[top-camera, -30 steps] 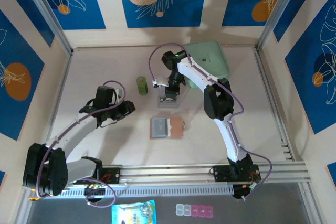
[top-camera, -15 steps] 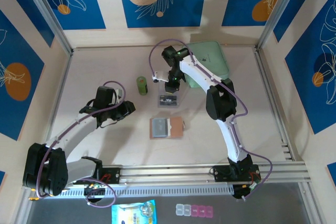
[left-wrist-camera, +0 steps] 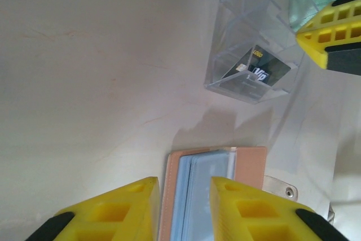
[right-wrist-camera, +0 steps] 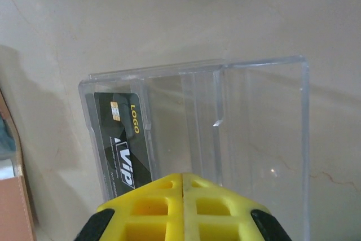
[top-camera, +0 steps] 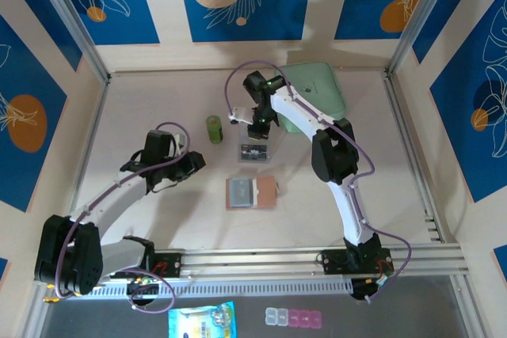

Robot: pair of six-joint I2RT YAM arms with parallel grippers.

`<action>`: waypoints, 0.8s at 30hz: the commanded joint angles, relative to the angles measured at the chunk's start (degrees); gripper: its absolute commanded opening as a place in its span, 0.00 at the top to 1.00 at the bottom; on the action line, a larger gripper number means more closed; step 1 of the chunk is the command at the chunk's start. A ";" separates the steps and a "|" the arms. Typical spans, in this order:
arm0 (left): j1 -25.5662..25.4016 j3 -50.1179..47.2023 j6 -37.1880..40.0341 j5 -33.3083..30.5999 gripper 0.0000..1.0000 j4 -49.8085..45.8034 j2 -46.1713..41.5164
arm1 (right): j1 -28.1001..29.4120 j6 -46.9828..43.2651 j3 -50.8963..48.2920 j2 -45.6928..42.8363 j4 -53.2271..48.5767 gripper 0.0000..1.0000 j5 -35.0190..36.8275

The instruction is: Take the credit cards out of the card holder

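The tan-pink card holder point(top-camera: 252, 193) lies open on the table, its pale blue-grey inner leaves point(left-wrist-camera: 206, 190) showing; I cannot tell cards from pockets there. One dark credit card point(right-wrist-camera: 124, 139) with white and yellow print lies inside the clear plastic box point(top-camera: 253, 152). My right gripper point(right-wrist-camera: 182, 196) is shut and empty, hovering over the box's far end point(top-camera: 259, 128). To the left of the holder and apart from it, my left gripper point(top-camera: 196, 162) is open with nothing in its narrow gap point(left-wrist-camera: 183, 187); in the left wrist view the holder lies just beyond its fingers.
A green cylinder point(top-camera: 213, 129) stands left of the clear box. A mint-green pouch point(top-camera: 317, 89) lies at the back right, behind the right arm. Bare table stretches to the right of the holder and at the far left.
The right gripper has drawn back from the clear box toward the far side and shut its fingers; the dark card stays in the box. The left arm has not moved.
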 commanded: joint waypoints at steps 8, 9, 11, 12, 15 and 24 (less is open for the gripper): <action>-3.06 0.40 -1.94 3.87 0.73 7.26 5.98 | 1.60 28.86 -17.09 -15.57 13.16 0.95 -9.56; -3.69 0.63 -2.10 3.91 0.73 7.74 6.77 | 1.78 32.36 -19.49 -17.04 14.83 0.95 -10.34; -5.22 1.09 -2.48 4.01 0.74 9.02 8.52 | 2.29 40.63 -25.69 -20.95 18.98 0.94 -12.22; -6.12 1.28 -2.63 4.03 0.74 9.51 9.22 | 2.48 43.97 -28.35 -22.55 20.72 0.94 -12.81; -8.58 1.48 -3.27 4.20 0.77 11.01 11.38 | 2.84 56.65 -36.24 -26.95 25.51 0.95 -13.68; -13.49 -1.62 -4.68 4.30 0.90 11.58 13.20 | 6.57 82.09 -53.39 -35.39 34.84 0.95 -15.35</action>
